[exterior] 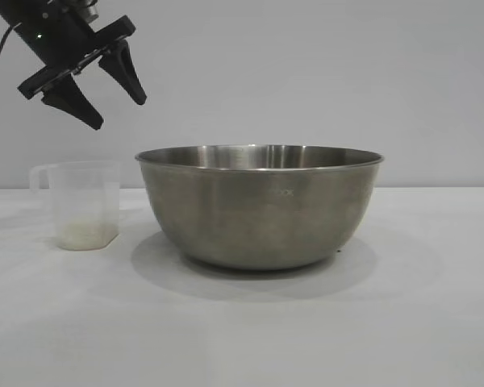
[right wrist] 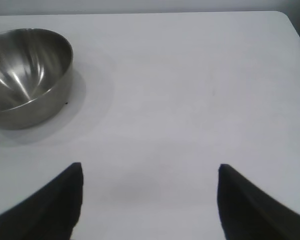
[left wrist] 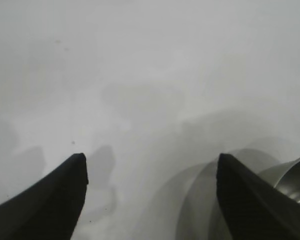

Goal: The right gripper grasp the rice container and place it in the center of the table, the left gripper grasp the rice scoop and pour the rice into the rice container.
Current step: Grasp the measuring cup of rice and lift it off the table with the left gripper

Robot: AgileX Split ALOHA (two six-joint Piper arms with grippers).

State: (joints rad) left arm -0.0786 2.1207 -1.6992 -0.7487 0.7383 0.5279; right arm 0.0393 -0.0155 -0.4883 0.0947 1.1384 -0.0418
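Left gripper [exterior: 117,111] hangs in the air above the rice scoop [exterior: 82,205], fingers spread wide, holding nothing — not touching the scoop. Rice scoop stands upright on the table [exterior: 403,322], handle facing away from the rice container [exterior: 260,205], a low layer of rice [exterior: 85,236] at its bottom. Rice container sits upright just beside the scoop, near the table's middle, apart from it. Right gripper [right wrist: 150,172] — fingers spread, empty, over bare table, well apart from the container [right wrist: 27,75].
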